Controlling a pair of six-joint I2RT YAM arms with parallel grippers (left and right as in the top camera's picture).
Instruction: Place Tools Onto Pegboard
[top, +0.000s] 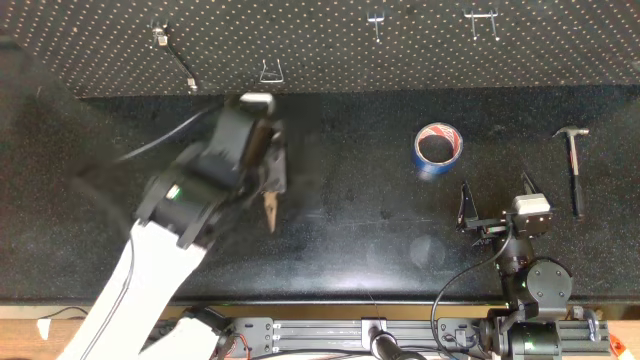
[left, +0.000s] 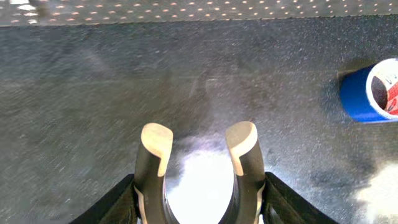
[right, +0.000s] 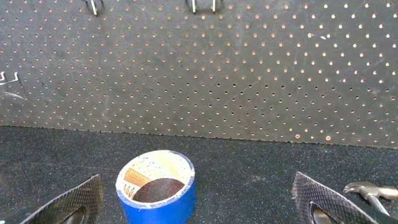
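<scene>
Left pincer (left: 199, 142) closed on a tool above the worktop (top: 350, 230). Right pincer (right: 198, 202) spread, facing the tape (right: 157, 186). Hammer (top: 574, 170) lies on the worktop right of the tape, near the pegboard (top: 320, 40).

Left arm (top: 150, 260) extends diagonally from its base, wrist angled downward. Left gripper (left: 199, 140): fingers closed on a tool. Right arm (top: 535, 275) sits folded near its base. Right gripper (top: 495, 198): fingers spread wide.
</scene>
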